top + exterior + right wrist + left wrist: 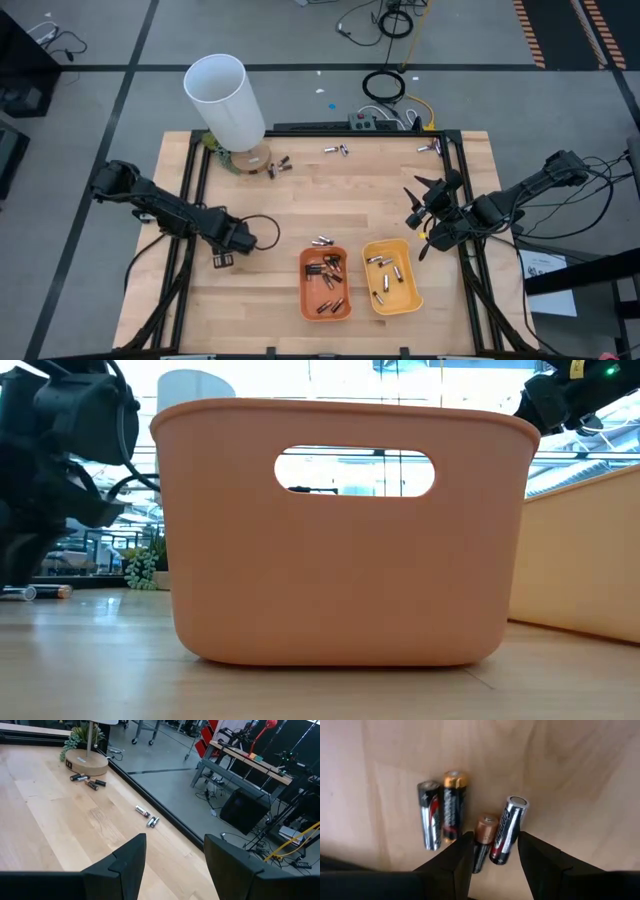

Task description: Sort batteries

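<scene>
Copper-capped cell (482,841) and silver-ended cell (507,830) both sit between the parted, empty left gripper (492,865) fingers, risking a double grab

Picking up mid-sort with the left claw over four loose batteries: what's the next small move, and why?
Probably lower the left claw slightly and close. Its fingers stand open around two batteries, a copper-topped cell and a silver-topped cell, so shifting toward one first may avoid grabbing both. The right claw waits open above the table's right edge.
</scene>
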Controlling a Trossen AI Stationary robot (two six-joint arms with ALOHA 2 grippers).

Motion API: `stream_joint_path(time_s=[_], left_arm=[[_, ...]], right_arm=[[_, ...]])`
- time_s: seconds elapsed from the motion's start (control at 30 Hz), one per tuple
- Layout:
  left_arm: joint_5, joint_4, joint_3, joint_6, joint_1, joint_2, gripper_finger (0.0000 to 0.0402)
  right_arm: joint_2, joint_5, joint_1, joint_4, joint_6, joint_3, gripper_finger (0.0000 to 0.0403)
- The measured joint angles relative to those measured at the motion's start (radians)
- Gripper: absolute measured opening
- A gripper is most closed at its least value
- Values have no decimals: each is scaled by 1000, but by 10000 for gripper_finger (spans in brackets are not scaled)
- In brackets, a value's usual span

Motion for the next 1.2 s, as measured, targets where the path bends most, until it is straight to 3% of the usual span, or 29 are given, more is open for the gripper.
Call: stream_joint_path(time_s=[0.83, 1.03, 1.2], left_arm=[[-54, 49, 47, 24, 1, 0, 162], [46, 33, 51, -3, 1, 0, 162], [30, 38, 50, -28, -7, 0, 162]], right_arm=[[0, 5, 0, 29, -5, 0, 192], [0, 5, 0, 29, -6, 0, 192], [0, -2, 0, 29, -8, 0, 192]])
